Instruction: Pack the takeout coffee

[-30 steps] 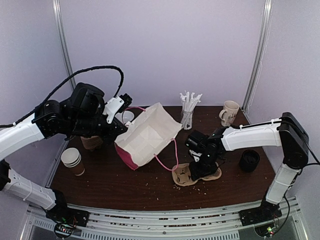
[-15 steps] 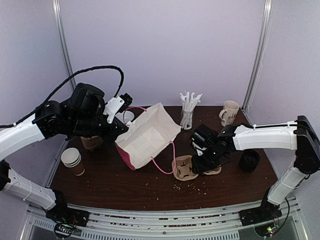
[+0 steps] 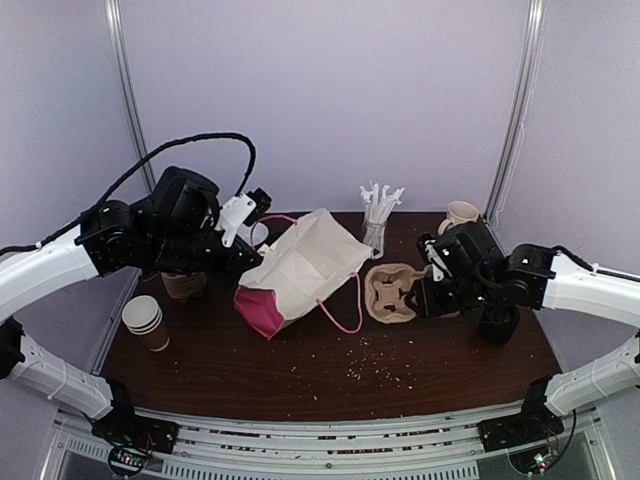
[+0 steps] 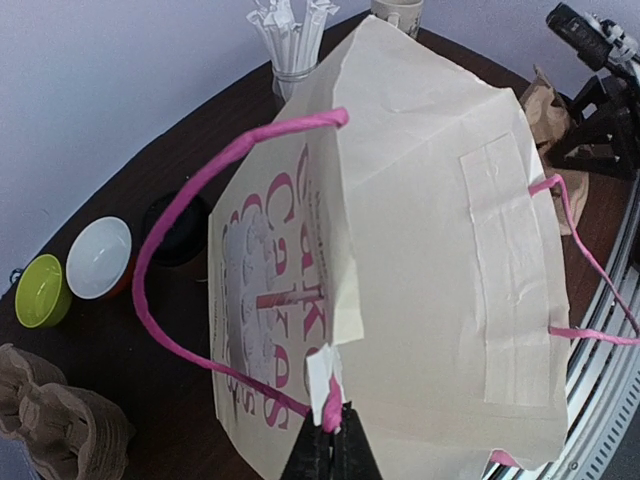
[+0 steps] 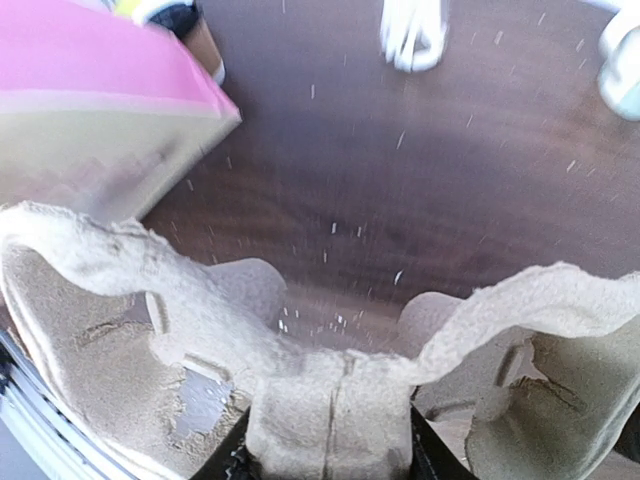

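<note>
A cream paper bag (image 3: 300,270) with pink print hangs tilted above the table, mouth toward the right. My left gripper (image 3: 243,262) is shut on its pink handle (image 4: 333,410), and the bag (image 4: 430,250) fills the left wrist view. My right gripper (image 3: 420,296) grips a brown pulp cup carrier (image 3: 388,292), held upright off the table just right of the bag; its fingers (image 5: 425,455) clamp the carrier's middle rib (image 5: 330,420). The takeout coffee (image 4: 178,228) shows only as a dark-topped cup behind the bag, beside the bowls, and as a blurred black-capped brown cup (image 5: 200,40).
A glass of wrapped straws (image 3: 376,225) and a mug (image 3: 459,217) stand at the back. A black stack of lids (image 3: 498,322) sits under my right arm. Lidless brown cups (image 3: 145,322) and spare carriers (image 3: 183,285) stand at the left. Green (image 4: 40,290) and white (image 4: 97,257) bowls sit behind the bag.
My right gripper has lifted the cup carrier off the table, carried it right and back, and turned it upright. The bag hangs about as before in my left gripper's hold.
</note>
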### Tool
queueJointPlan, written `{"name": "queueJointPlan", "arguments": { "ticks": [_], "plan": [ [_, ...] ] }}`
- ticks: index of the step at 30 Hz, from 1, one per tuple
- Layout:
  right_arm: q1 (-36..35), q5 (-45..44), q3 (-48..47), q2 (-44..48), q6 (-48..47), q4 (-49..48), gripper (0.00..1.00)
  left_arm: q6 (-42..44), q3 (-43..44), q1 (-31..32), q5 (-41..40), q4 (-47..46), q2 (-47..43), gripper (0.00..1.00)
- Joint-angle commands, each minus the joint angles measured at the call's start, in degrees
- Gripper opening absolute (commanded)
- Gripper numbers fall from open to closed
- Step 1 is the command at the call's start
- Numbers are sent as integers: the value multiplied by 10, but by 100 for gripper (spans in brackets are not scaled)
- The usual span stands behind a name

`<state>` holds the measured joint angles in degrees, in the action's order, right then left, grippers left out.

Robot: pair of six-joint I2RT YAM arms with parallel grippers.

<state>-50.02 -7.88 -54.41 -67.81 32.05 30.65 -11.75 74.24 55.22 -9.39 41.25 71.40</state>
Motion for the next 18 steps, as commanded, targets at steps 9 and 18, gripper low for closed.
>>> {"name": "queueJointPlan", "arguments": {
  "ticks": [9, 18],
  "plan": [
    [-7, -73, -141, 110, -62, 80, 40, -35, 58, -3, 33, -5, 57, 0],
    [-14, -25, -236, 92, -127, 86, 39, -56, 100, -3, 78, 18, 116, 0]
  ]
}}
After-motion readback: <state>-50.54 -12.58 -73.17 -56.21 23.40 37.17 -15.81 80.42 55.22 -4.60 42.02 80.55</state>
